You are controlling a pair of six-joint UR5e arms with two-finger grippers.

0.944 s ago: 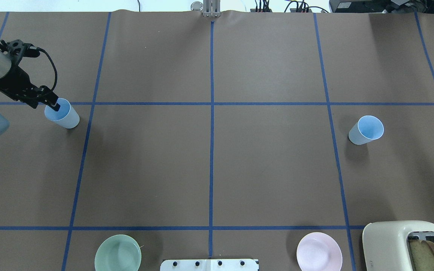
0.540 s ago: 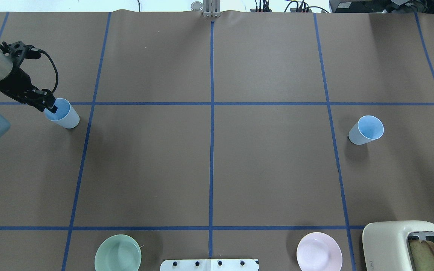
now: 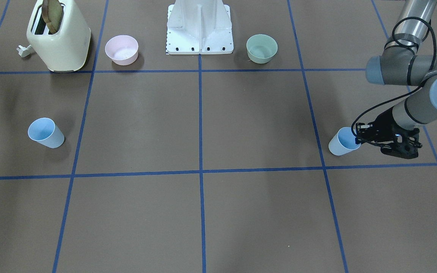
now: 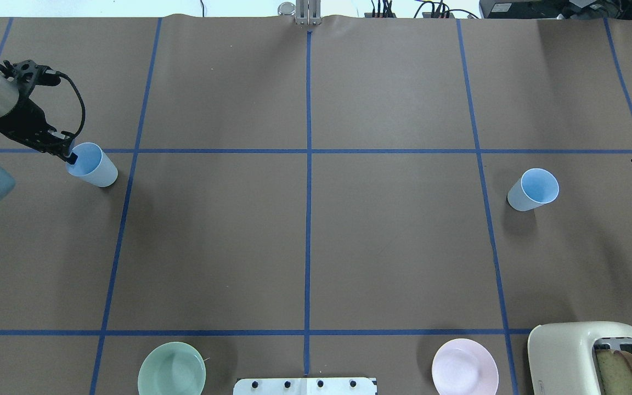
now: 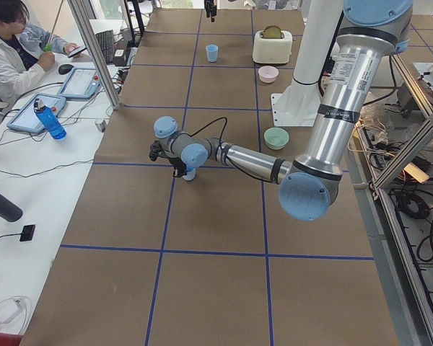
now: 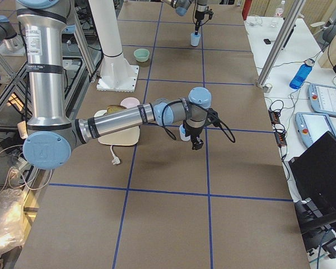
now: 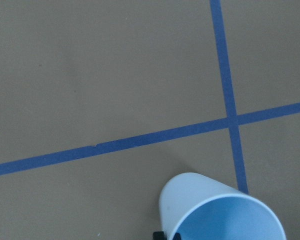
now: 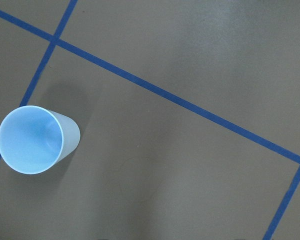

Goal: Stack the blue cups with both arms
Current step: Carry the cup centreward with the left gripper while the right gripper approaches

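No legible text anywhere, label (image 6: 33, 43) on right arm (image 6: 43, 95) too small to read

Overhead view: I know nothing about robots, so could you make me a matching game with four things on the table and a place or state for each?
Things:
1. toaster
2. green bowl
3. left blue cup
4. right blue cup

Places or states:
A. stands alone, nothing touching it
B. has bread in its slot
C. left end effector at its rim
D. at the near edge, left of the white base

Pairs: 1-B, 2-D, 3-C, 4-A.
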